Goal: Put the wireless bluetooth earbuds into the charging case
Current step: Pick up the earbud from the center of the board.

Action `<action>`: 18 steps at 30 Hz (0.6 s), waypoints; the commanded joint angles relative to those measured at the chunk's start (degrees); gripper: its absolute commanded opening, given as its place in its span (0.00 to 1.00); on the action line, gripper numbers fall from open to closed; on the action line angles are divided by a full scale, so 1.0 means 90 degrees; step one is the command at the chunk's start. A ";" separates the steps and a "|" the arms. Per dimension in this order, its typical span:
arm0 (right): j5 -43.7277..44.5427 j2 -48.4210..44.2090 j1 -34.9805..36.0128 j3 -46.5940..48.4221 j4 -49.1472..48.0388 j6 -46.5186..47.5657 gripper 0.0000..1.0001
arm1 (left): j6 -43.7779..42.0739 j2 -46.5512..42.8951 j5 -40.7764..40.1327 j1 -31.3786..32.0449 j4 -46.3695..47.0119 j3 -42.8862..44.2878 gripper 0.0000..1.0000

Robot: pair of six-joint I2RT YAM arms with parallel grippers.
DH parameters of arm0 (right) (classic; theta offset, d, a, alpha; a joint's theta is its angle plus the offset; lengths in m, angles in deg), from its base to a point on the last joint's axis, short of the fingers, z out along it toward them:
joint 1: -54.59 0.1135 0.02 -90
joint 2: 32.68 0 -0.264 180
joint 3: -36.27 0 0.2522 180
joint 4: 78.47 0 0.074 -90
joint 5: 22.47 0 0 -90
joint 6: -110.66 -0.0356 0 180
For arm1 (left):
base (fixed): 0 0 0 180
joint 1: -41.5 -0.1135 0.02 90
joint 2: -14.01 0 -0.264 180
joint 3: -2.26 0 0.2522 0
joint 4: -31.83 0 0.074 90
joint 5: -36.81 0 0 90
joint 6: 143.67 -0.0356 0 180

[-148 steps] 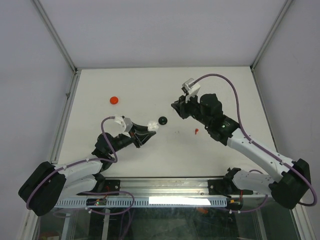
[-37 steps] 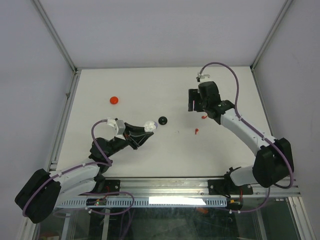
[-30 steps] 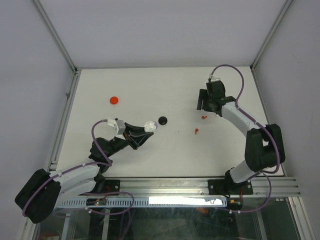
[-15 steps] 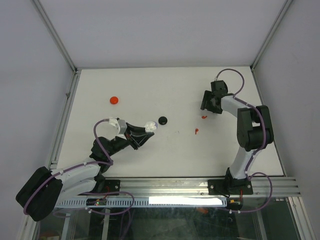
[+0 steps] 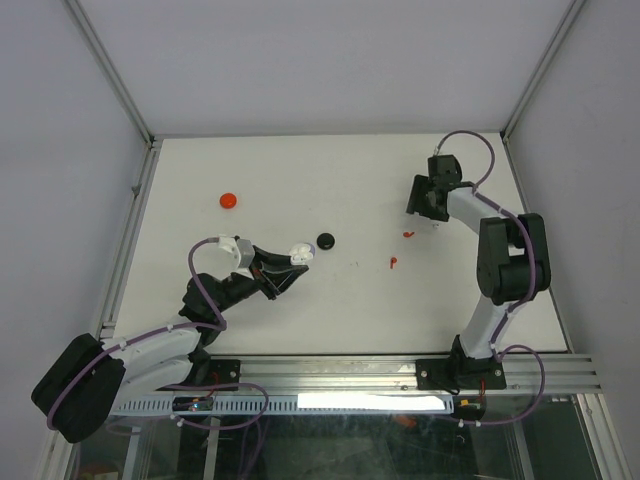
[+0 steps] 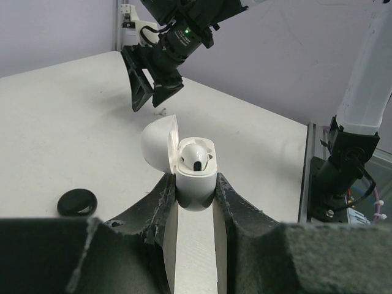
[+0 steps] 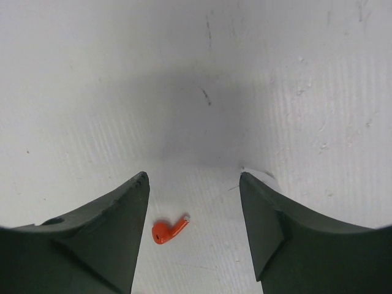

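White plastic sat tight in your left gripper (image 6: 194, 187). It was the charging case (image 6: 195, 173), standing up with its lid (image 6: 160, 144) tipped open. The two fingers (image 6: 160, 208) were closed on its lower half.

Only the left wrist view showed you the inside. One white earbud (image 6: 197, 156) lay in a slot. You could not see if the other slot was full. From the top view the case was only a small white blob at those fingertips.

Your right gripper (image 7: 194, 177) was partly open and held nothing. The right wrist view showed a red earbud (image 7: 168, 229) lying on the table (image 7: 294, 73) between its fingers. It lay just beside one finger.

The top view alone showed a second red earbud (image 5: 393, 263) well apart from the right fingers. It also showed a black disc (image 5: 325, 241) near the left fingers and a red disc (image 5: 229, 200) far from both. From above, the right fingertips were hard to make out. A tiny white speck (image 7: 242, 166) by one right fingertip was too small to name.
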 commanded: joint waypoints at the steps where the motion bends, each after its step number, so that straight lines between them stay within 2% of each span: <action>1: 0.0113 -0.0110 -0.0241 0.0537 -0.0001 0.0308 0.64 | -0.0062 -0.0042 0.0149 -0.0033 0.0198 0.0034 0.00; 8: -0.0032 0.0556 -0.0264 0.1167 0.0193 0.0324 0.63 | -0.0054 -0.0089 0.0149 -0.0035 0.0139 0.0049 0.00; 18: -0.0257 0.0602 -0.0299 0.0901 0.0464 0.0317 0.59 | -0.0056 -0.0114 0.0185 -0.0035 0.0102 0.0059 0.00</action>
